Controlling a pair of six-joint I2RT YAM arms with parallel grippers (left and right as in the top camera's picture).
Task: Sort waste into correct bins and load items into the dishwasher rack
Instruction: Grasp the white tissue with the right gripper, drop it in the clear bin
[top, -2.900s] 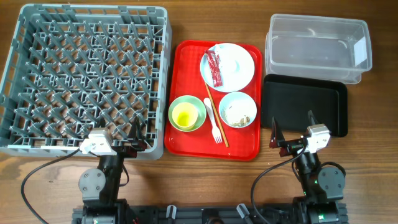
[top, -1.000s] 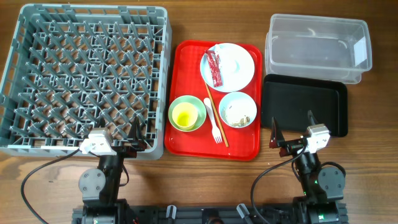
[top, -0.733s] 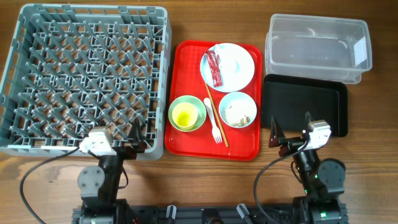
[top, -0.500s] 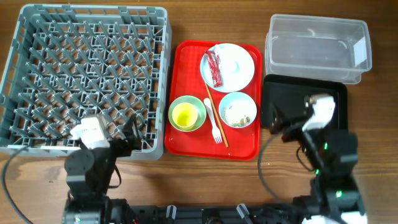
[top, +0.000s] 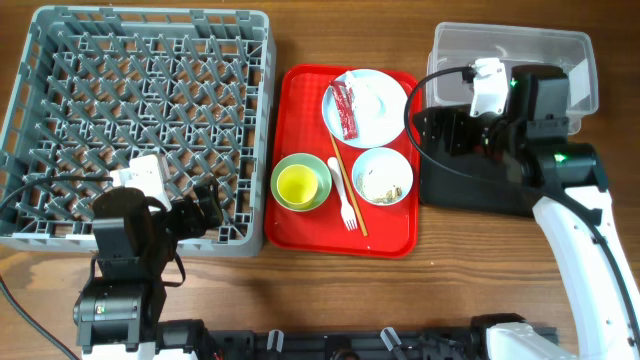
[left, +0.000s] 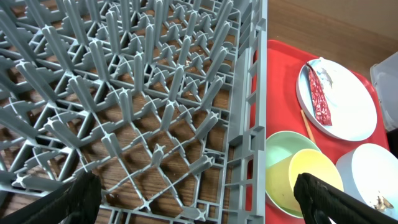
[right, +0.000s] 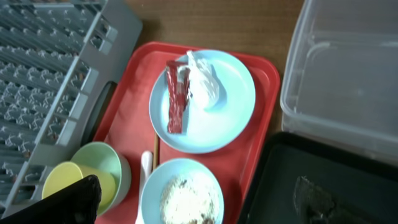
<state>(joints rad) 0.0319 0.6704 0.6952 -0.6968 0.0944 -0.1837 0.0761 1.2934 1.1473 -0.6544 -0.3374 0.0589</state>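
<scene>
On the red serving tray (top: 300, 100), a pale-blue plate (top: 388, 112) holds the red wrapper (top: 345, 110) and white tissue (top: 368, 93). The yellow cup (top: 297, 184) sits in the green bowl (top: 279, 168). The blue bowl (top: 383, 177) holds rice crumbs (right: 186, 199). The fork (top: 348, 215) and chopsticks (top: 338, 160) lie between the bowls. The grey rack (top: 150, 14) is on the left. My left gripper (top: 205, 212) is open over the rack's front right corner. My right gripper (top: 448, 130) is open above the black tray (top: 480, 195), beside the clear tub (top: 510, 60).
The right wrist view looks down on the plate (right: 230, 118), the blue bowl (right: 183, 193), the tub (right: 348, 81) and the black tray (right: 323, 180). The left wrist view shows rack pegs (left: 155, 93) and the cup (left: 314, 177). Bare wood lies along the table's front.
My right arm has risen from the table's front and reached out over the black tray toward the tub and plate. My left arm has risen slightly at the rack's front edge.
</scene>
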